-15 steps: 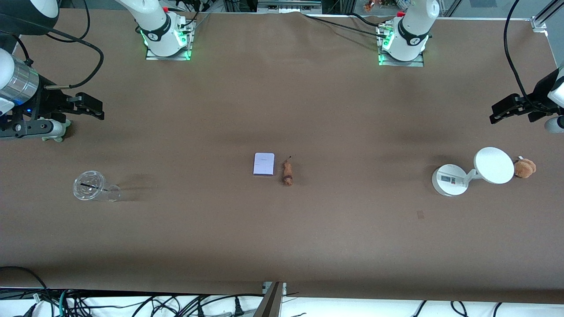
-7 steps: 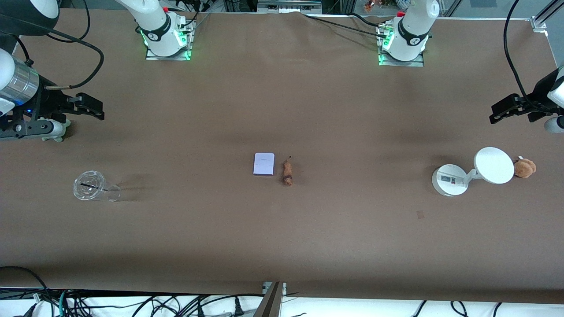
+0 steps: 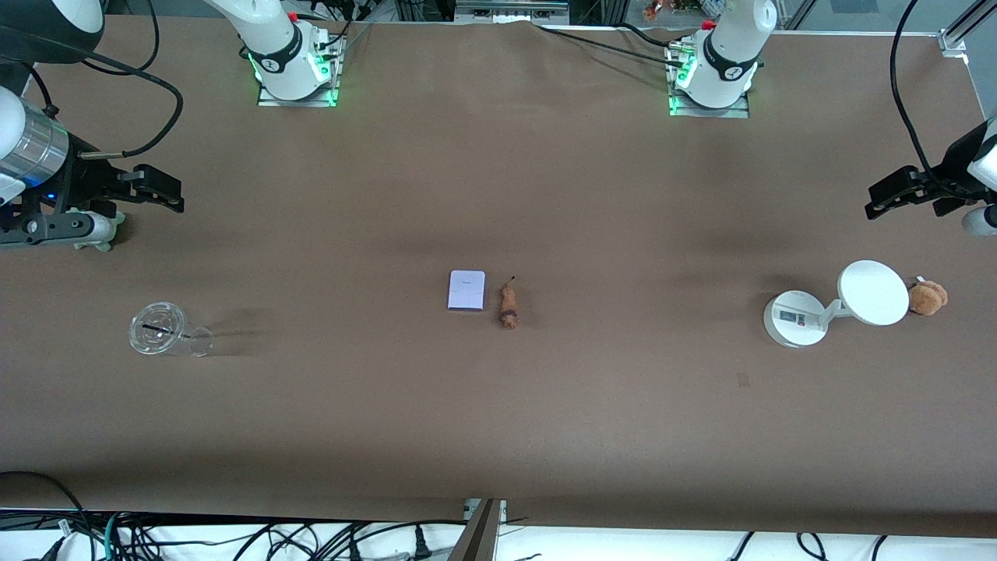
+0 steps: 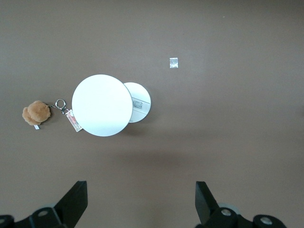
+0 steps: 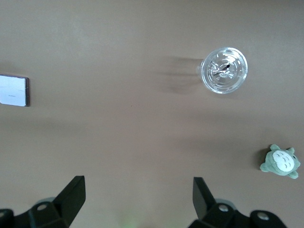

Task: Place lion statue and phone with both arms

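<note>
The phone (image 3: 466, 290), a pale flat slab, lies at the middle of the table. It also shows at the edge of the right wrist view, as the phone (image 5: 13, 90). The lion statue (image 3: 509, 306), small and brown, lies right beside it toward the left arm's end, apart from it. My right gripper (image 3: 167, 195) hangs open and empty over the right arm's end of the table; the right gripper (image 5: 137, 190) has bare table between its fingers. My left gripper (image 3: 876, 201) hangs open and empty over the left arm's end; the left gripper (image 4: 141, 190) is above bare table too.
A clear plastic cup (image 3: 160, 329) lies near the right gripper, with a green plush (image 5: 281, 161) partly under that arm. A white round-based device (image 3: 794, 318) with a disc (image 4: 101, 105) and a brown plush toy (image 3: 928, 298) sit near the left gripper.
</note>
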Robot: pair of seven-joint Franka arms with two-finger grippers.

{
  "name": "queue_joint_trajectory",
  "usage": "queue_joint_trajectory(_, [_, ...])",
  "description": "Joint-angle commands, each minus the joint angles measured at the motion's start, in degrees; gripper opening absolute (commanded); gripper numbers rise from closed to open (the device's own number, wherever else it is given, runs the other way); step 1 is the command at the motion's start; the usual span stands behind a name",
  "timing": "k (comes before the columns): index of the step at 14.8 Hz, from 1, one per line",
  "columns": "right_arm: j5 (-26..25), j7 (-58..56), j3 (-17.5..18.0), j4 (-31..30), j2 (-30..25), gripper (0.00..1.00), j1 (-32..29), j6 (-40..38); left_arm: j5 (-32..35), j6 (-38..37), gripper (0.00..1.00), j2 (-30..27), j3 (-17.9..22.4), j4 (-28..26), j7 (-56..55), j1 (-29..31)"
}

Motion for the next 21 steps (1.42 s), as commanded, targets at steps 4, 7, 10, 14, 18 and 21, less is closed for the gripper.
queue_joint_trajectory(4, [-0.65,-0.58,0.11,1.23,0.49,1.00,-0.50,-0.36,0.53,0.14,1.00,-0.01,-0.09,0.17,0.70,-0.08])
queue_joint_trajectory(7, [-0.47,-0.32,0.11,1.23,0.49,1.00,-0.33,-0.36,0.53,0.14,1.00,-0.01,-0.17,0.17,0.61,-0.08])
queue_joint_trajectory(10, [-0.56,-0.58,0.11,1.23,0.58,1.00,-0.32,-0.28,0.53,0.06,1.00,-0.01,-0.17,0.17,0.53,-0.08])
queue_joint_trajectory(14, [-0.38,-0.32,0.19,1.23,0.67,1.00,-0.32,-0.27,0.53,-0.38,1.00,-0.18,-1.92,0.17,0.52,-0.08])
queue_joint_trajectory(18, [-0.30,-0.23,0.28,1.23,1.63,1.00,0.03,0.34,0.53,-0.38,1.00,-0.18,-4.74,0.17,0.70,-0.08])
queue_joint_trajectory(21, [-0.38,-0.32,0.37,1.23,2.25,1.00,0.20,0.96,0.53,-0.21,1.00,0.08,-4.74,-0.01,0.79,-0.17])
